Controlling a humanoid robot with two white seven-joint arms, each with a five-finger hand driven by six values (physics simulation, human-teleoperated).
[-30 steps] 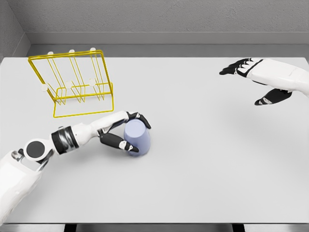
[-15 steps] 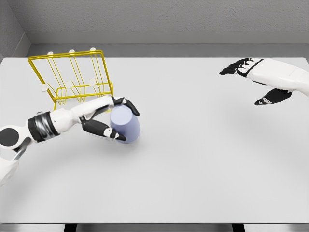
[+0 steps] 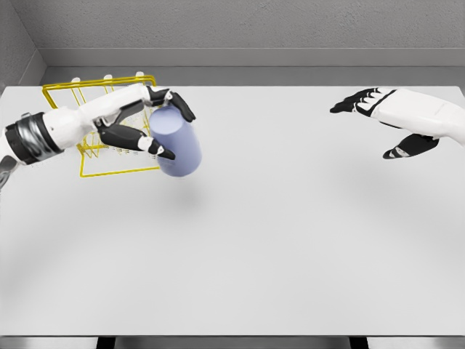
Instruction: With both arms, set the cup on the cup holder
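Head view of the transfer phase. Over the last second the left hand (image 3: 149,123) has carried the smooth lavender cylindrical cup (image 3: 178,142) up and toward the far left of the pale grey table (image 3: 290,240); the cup, which 1 second ago stood on the table near the centre-left, now hangs in the air, as its soft shadow lying apart on the surface below suggests. It sits just in front of the right end of the yellow wire cup holder (image 3: 87,109), overlapping the rack's lower right corner in the picture; whether it touches the wire cannot be told. The left hand grasps the cup from its left side, with dark fingers (image 3: 174,104) over the upper end and the thumb along the near wall. The cup's long axis is tilted, its upper end leaning toward the rack and its broader lower end toward the viewer; which end is the mouth cannot be told. The right hand (image 3: 385,120) is unchanged, hovering at the far right, released, fingers spread, holding nothing. By judgement, the approach is nearly complete; seating the cup on a peg remains.
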